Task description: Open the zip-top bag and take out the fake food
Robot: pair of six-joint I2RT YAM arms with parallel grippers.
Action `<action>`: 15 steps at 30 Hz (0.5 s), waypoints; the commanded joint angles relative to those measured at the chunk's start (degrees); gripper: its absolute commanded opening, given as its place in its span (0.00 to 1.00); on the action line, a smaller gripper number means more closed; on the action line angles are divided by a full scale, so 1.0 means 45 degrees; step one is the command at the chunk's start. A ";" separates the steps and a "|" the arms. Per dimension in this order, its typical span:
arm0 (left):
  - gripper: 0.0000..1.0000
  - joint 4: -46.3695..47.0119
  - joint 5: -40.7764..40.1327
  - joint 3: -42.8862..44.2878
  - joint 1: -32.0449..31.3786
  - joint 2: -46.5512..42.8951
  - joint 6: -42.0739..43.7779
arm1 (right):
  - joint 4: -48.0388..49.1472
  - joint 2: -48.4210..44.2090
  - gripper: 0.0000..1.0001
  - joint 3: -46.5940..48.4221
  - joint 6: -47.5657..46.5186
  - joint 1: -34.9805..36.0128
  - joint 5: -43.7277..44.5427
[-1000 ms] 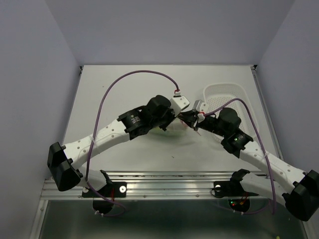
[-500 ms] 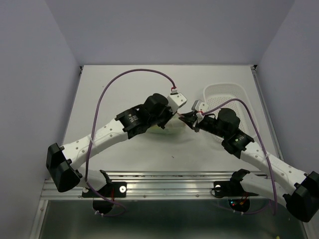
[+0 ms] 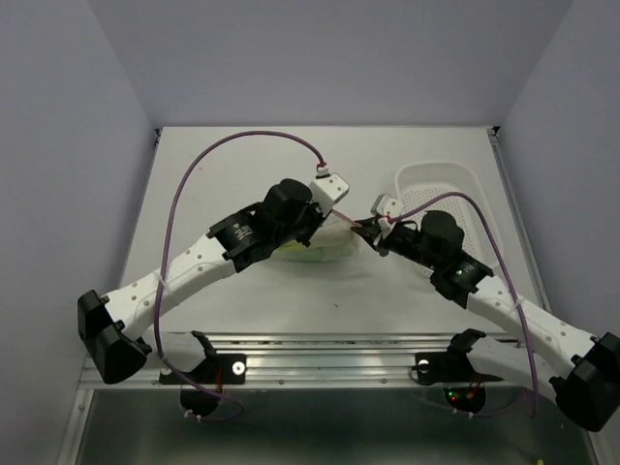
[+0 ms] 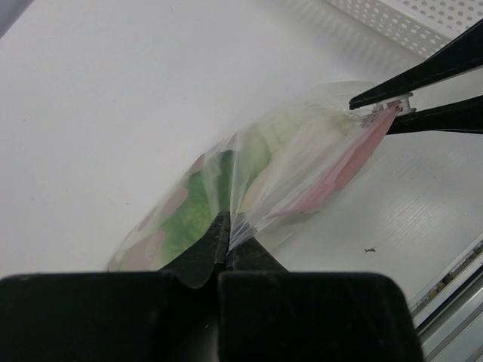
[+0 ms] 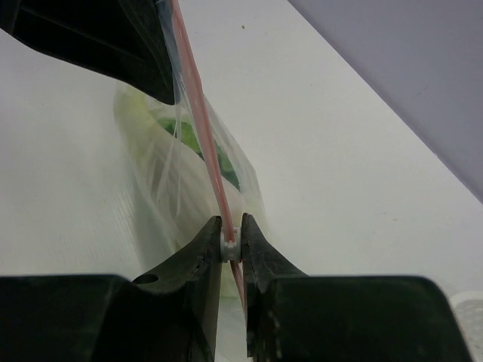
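The clear zip-top bag (image 3: 325, 247) lies mid-table, stretched between both grippers. My left gripper (image 3: 323, 228) is shut on the bag's plastic edge; the left wrist view shows its tips (image 4: 226, 228) pinching the film. My right gripper (image 3: 367, 231) is shut on the white zipper slider (image 5: 232, 246) at the end of the pink-red zipper strip (image 5: 198, 98). The right gripper's fingers (image 4: 423, 72) also show in the left wrist view. The fake food stays inside the bag: green leafy pieces (image 4: 192, 211) and a long pale green-white piece (image 4: 264, 139).
A white perforated basket (image 3: 441, 186) stands at the back right, just behind the right gripper; its corner shows in the left wrist view (image 4: 407, 19). Purple cables loop above both arms. The table's metal front rail runs along the near edge.
My left arm has swung left and drawn its end of the bag with it. The bag is now stretched wider between the grippers. The right gripper has stayed almost in place on the slider.
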 commanded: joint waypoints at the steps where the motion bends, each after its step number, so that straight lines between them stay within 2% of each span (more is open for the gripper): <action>1: 0.00 0.0362 -0.1718 0.0154 0.0537 -0.0903 -0.0167 | -0.0723 0.0198 0.09 -0.0197 -0.0561 -0.0159 0.1082; 15: 0.00 0.0225 -0.2481 -0.0275 0.1357 -0.1411 -0.0128 | -0.0723 0.1390 0.08 -0.0275 -0.0776 -0.0687 0.0438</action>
